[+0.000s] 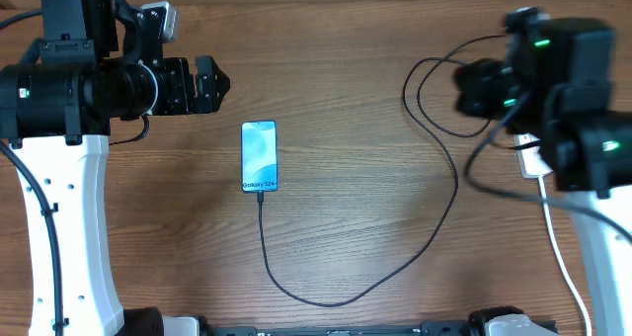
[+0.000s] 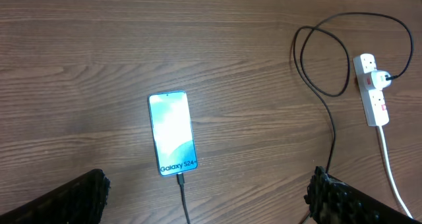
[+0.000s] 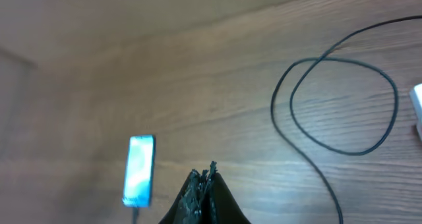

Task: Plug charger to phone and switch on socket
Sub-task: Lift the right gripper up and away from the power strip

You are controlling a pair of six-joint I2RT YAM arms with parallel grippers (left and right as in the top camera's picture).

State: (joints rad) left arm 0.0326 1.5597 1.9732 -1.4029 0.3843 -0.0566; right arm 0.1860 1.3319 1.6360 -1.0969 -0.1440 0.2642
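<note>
Phone (image 1: 260,156) lies face up on the wooden surface (image 1: 346,40) in the overhead view, screen lit pale blue, the charger (image 1: 262,227) leaving its lower edge and sweeping right to a loop near the blurred right end effector (image 1: 466,89). The left end effector (image 1: 219,82) hangs just up and left of the phone, touching nothing. The socket (image 1: 534,159) is mostly hidden beneath the right arm, with only a sliver of white and its thick white cord (image 1: 560,262) showing. From the left wrist, the left end effector's fingers (image 2: 79,201) stand wide apart at the bottom corners, empty. The charger's tip meets the phone's bottom edge and looks seated, while its far end reaches a plug sitting in the socket (image 2: 372,92), well apart from the phone. Red marks show on the strip, but they are too small to tell whether a switch is on. From the right wrist, the right end effector's fingers (image 3: 203,184) are pressed together with nothing visible between them, over bare wood between the phone and the loop. A white corner at the right edge may be the socket. On this evidence the plugging in seems done and the switch appears to have been pressed already, with the right end effector the nearer of the two to the strip.
</note>
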